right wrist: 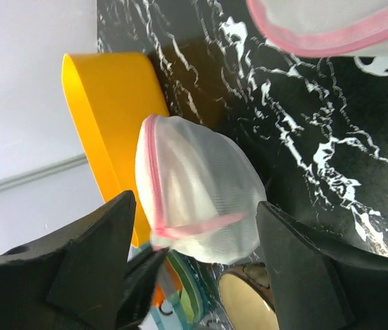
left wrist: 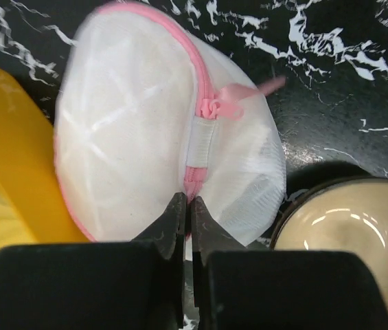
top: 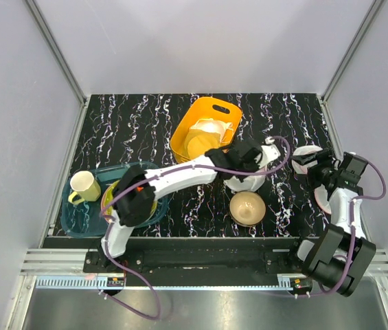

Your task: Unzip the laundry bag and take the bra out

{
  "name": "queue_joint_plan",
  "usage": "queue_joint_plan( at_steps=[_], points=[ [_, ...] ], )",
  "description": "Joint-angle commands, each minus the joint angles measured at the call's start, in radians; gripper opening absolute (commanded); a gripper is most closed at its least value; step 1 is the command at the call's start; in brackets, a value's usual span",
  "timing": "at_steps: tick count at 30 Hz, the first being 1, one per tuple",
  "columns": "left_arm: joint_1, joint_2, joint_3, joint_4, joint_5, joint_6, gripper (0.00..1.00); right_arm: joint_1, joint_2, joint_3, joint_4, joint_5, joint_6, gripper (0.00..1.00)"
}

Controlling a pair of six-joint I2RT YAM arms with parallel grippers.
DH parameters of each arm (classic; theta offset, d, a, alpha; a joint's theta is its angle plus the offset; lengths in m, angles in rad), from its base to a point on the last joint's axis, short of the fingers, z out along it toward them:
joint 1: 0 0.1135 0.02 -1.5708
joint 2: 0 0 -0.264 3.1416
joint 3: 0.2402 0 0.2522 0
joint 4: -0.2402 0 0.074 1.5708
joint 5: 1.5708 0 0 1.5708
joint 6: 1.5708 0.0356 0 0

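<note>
The laundry bag (left wrist: 132, 130) is a white mesh drum with pink zip trim. It rests on the dark marbled table between the yellow basket and the tan bowl. Its zip pull (left wrist: 212, 107) with a pink ribbon sits up the seam. My left gripper (left wrist: 187, 199) is shut, its tips pinching the pink trim at the bag's near edge. In the top view the left gripper (top: 250, 170) reaches over the bag (top: 244, 183). My right gripper (right wrist: 195, 203) stands open to the right, apart from the bag (right wrist: 204, 185), and shows in the top view too (top: 302, 163). The bra is in the yellow basket.
A yellow basket (top: 204, 127) with pale cloth stands behind the bag. A tan bowl (top: 247, 207) sits just in front of it. Two flat pink-rimmed white discs (top: 308, 152) (top: 323, 197) lie by the right arm. At the left, a teal tray (top: 77, 216) holds a mug (top: 84, 185).
</note>
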Motion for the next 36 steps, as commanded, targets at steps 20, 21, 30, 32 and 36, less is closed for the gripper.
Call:
queue_joint_plan(
  at_steps=[20, 21, 30, 32, 36],
  points=[
    [0.240, -0.304, -0.133, 0.221, 0.743, -0.048, 0.00, 0.318, -0.200, 0.206, -0.052, -0.071, -0.273, 0.46],
    [0.242, -0.302, -0.130, 0.221, 0.739, -0.053, 0.00, 0.337, -0.197, 0.213, -0.047, -0.062, -0.276, 0.46],
    [0.243, -0.279, -0.112, 0.244, 0.714, -0.099, 0.00, 0.444, -0.128, 0.242, -0.037, -0.098, -0.269, 0.46],
    [0.243, -0.275, -0.110, 0.246, 0.715, -0.104, 0.00, 0.450, -0.122, 0.234, -0.021, -0.112, -0.259, 0.44],
    [0.245, -0.276, -0.113, 0.246, 0.718, -0.102, 0.00, 0.461, -0.111, 0.226, -0.010, -0.123, -0.255, 0.43]
  ],
)
